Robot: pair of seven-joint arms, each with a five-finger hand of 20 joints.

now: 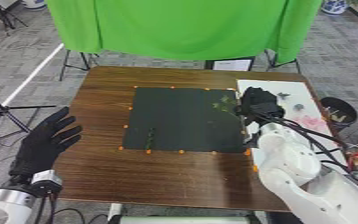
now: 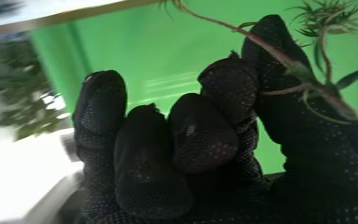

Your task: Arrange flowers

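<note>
While the left hand (image 1: 40, 147) hangs with fingers loose, the right hand (image 1: 261, 100) grips a green sprig (image 1: 223, 104) over the black mat (image 1: 180, 120).

you have a brown wooden table (image 1: 103, 107) with a smooth, faint sheen, a matt black mat (image 1: 177, 119) and a soft green cloth (image 1: 180, 25). your left hand (image 1: 40, 150) and right hand (image 1: 261, 101) wear textured fabric; your sprig (image 2: 314, 88) has a matt stem.

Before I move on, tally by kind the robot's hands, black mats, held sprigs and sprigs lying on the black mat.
Left hand and right hand: 2
Black mat: 1
Held sprig: 1
Lying sprig: 1
Total: 5
</note>
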